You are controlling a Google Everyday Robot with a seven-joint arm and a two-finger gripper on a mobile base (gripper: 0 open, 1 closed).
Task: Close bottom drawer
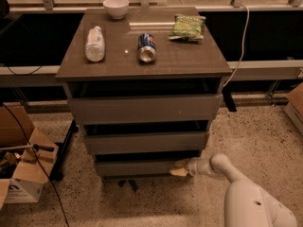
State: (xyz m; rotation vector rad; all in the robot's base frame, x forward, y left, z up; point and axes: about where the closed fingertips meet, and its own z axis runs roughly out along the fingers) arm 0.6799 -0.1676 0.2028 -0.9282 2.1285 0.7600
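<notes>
Cream-tipped gripper [181, 168] against the right end of the bottom drawer [137, 167], lower centre of frame.
Whether the gripper is clenched or released cannot be told. The drawer front lies beneath the middle drawer [144, 142], with a dark gap above it. Judged risk: pushing so far off-centre may skew and jam the tray, or the tip may slip off the plain front's right edge.

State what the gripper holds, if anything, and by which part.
Nothing. The gripper rests against the front of the bottom drawer, at its right end; no grasp shows.
</notes>
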